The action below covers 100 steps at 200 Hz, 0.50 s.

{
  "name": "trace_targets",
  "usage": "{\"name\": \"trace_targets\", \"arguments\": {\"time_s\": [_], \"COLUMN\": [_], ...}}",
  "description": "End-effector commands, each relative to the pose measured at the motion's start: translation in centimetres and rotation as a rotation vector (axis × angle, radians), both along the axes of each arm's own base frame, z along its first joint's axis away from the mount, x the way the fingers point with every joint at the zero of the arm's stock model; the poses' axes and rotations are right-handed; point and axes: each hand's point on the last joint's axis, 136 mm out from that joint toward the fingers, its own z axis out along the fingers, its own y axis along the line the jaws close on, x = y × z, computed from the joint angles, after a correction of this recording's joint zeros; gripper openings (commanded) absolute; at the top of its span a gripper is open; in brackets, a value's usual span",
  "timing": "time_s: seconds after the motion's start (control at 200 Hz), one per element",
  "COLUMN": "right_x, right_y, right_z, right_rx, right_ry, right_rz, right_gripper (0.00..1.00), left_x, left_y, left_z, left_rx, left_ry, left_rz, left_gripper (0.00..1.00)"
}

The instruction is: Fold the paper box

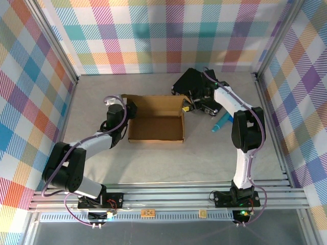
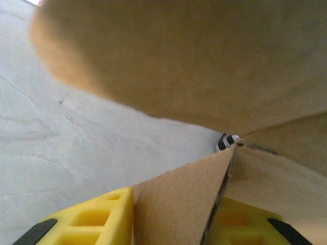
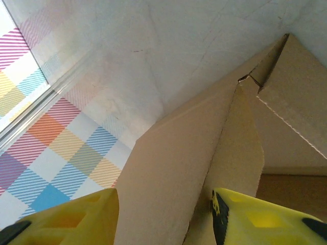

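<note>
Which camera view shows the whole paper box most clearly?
The top external view: the paper box appears whole, open, walls standing. The left wrist view gives one blurred close wall of it; the right wrist view, a corner of its walls.

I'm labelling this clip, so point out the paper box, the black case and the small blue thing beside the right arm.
paper box (image 1: 156, 118): top view, its inner floor.
black case (image 1: 184, 80): top view, its top face.
small blue thing (image 1: 220, 124): top view, middle of its body.
</note>
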Motion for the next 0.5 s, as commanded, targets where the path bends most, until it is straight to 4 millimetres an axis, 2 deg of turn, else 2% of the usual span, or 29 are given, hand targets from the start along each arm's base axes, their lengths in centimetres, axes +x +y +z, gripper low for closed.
{"name": "trace_targets", "arguments": {"time_s": [0.0, 0.295, 0.495], "right_x": [-1.4, -2.3, -3.1], "right_y": [1.4, 1.6, 1.3], "right_z": [1.5, 0.9, 0.1], "right_rx": [0.013, -0.017, -0.06], "right_ry": [-0.049, -0.08, -0.123], "right_rz": [0.073, 0.122, 0.165], "right_gripper": [0.5, 0.49, 0.48], "left_x": [-1.6, -3.5, -5.0], "left_y": [-2.0, -1.4, -1.3], "left_z": [-0.7, -3.5, -5.1], "left_rx": [-0.038, -0.032, -0.044], "left_ry": [0.078, 0.16, 0.216], "left_rz": [-0.084, -0.07, -0.079], "left_gripper": [0.29, 0.27, 0.3]}}
